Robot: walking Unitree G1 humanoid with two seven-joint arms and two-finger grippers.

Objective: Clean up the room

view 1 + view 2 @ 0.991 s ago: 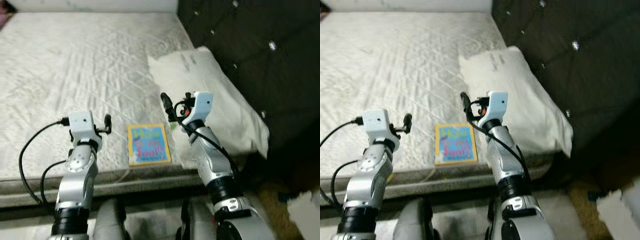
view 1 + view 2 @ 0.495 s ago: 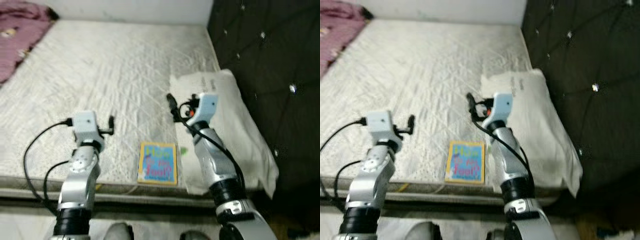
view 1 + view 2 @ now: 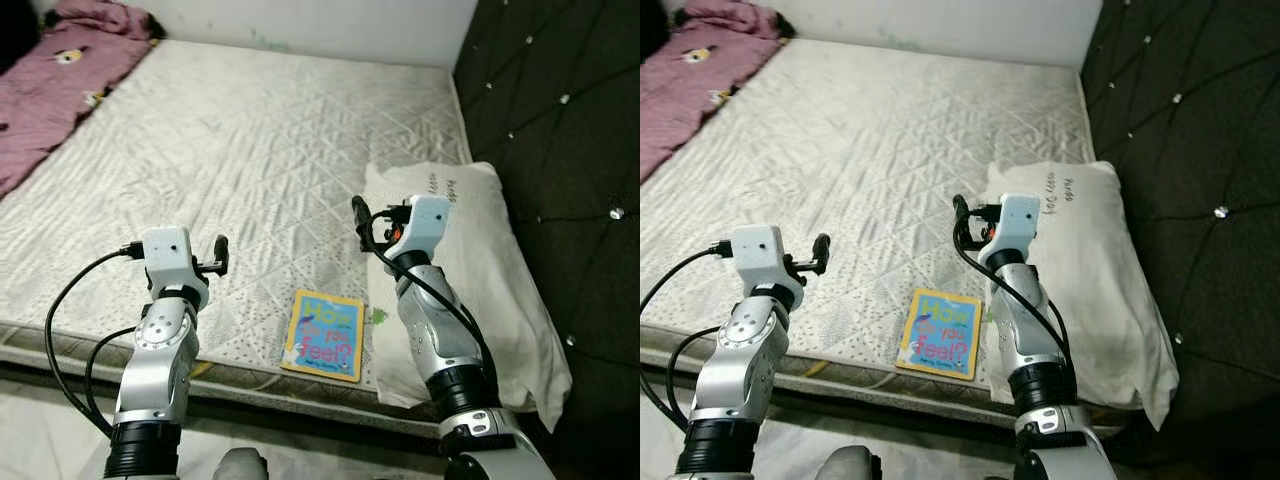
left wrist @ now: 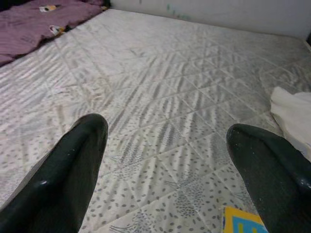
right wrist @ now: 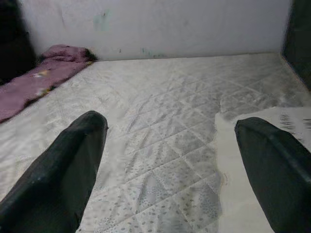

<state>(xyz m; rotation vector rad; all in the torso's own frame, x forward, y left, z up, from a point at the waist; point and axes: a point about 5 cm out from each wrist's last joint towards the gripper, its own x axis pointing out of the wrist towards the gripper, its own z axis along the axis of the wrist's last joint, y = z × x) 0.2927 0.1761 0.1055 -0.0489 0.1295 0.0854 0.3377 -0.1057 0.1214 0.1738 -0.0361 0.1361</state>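
A blue and yellow children's book (image 3: pixel 323 335) lies flat on the bare quilted mattress (image 3: pixel 260 160), close to its near edge; its corner (image 4: pixel 243 224) shows in the left wrist view. A white pillow (image 3: pixel 480 280) lies just to the book's right, against the dark headboard. My left gripper (image 3: pixel 220 254) hovers open over the mattress, left of the book. Held just above and beyond the book's right side, at the pillow's edge, my right gripper (image 3: pixel 361 218) is also open. Nothing sits between either pair of fingers (image 4: pixel 73 165) (image 5: pixel 63 160).
A purple blanket (image 3: pixel 60 70) is bunched at the far left corner of the mattress. A dark tufted headboard (image 3: pixel 560 120) runs along the right. A white wall (image 5: pixel 155 24) backs the far side. Pale floor (image 3: pixel 40 430) lies below the near edge.
The camera has swung left and lifted, bringing the purple blanket and more of the mattress into view. Both arms have risen. Book and pillow have not moved.
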